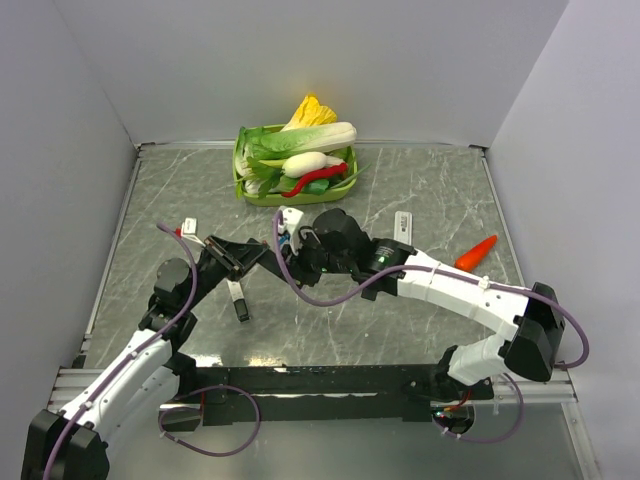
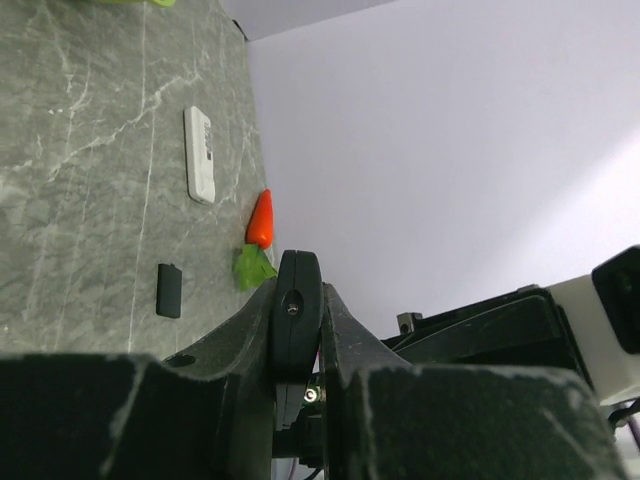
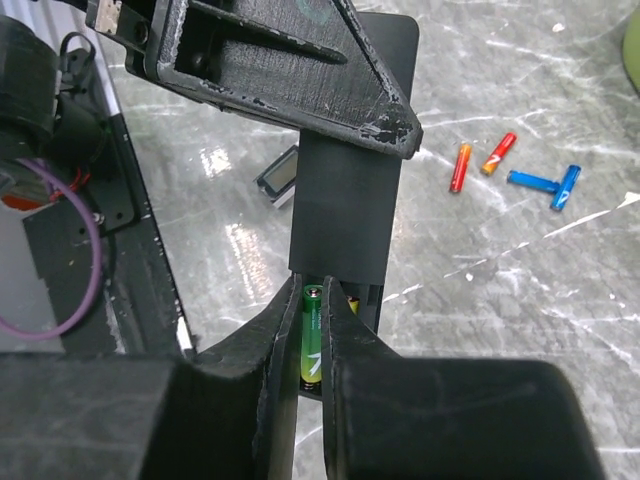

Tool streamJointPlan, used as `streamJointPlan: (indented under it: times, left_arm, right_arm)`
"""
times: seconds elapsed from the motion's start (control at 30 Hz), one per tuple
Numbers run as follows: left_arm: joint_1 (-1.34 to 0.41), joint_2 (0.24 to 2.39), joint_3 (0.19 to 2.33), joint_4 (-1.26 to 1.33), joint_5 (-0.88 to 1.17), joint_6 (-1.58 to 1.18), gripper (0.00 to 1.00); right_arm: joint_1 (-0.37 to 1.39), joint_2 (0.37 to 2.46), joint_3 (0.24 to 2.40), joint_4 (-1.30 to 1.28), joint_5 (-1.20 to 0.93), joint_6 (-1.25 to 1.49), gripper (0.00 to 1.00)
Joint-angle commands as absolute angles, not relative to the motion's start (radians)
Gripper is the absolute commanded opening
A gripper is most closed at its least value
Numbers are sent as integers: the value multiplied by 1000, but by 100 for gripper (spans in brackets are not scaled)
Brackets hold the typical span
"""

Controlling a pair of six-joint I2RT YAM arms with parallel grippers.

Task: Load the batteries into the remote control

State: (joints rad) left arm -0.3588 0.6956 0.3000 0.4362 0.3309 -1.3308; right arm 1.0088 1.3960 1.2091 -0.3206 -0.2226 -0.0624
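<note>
My left gripper (image 1: 232, 258) is shut on the black remote control (image 3: 350, 200) and holds it up off the table, edge-on between its fingers (image 2: 345, 340). The remote's battery compartment faces my right gripper (image 3: 315, 298). That gripper is shut with nothing between its fingers, its tips at a green battery (image 3: 312, 340), which sits lengthwise in the compartment. A second battery's yellow tip (image 3: 352, 298) shows beside it in the compartment. Loose batteries lie on the table beyond: two red-orange ones (image 3: 459, 167) and two blue ones (image 3: 567, 187).
A green basket (image 1: 240, 185) of toy vegetables stands at the back. A white remote (image 1: 404, 222) and an orange carrot (image 1: 476, 252) lie to the right. A small black cover (image 2: 169, 290) lies on the table. A small grey device (image 3: 280, 172) lies under the held remote.
</note>
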Motion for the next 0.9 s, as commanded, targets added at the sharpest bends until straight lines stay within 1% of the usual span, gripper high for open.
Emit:
streamJointPlan:
  times: [0.0,0.03,0.27,0.43,0.6,0.73,0.87]
  left_arm:
    - [-362,658,333,612,307,-1466,1]
    - [-362,654,336,615,304,-1474,1]
    - [-362,644,345,666,305,-1526,1]
    - [-362,643,354,683,311,-1554,1]
    - [-362,629,364,664,304,-1557,1]
    - [-362,624,370,647,293,-1560,1]
    - [-362,621,368,638,281,-1562,1]
  right_arm:
    - [1008,1384,1123,-307,-170,-89,2]
    - [1009,1378,1091,-296,-161,-90,0]
    - [1008,1351,948,-158,-97,-107,0]
    - [1009,1324,824,-5,-75,-124,8]
    - [1020,1304,683,211,-67,-172,12]
    - [1057,1292,611,314,-60,-231,15]
    - [1103,1301,604,327,-23,-281,19]
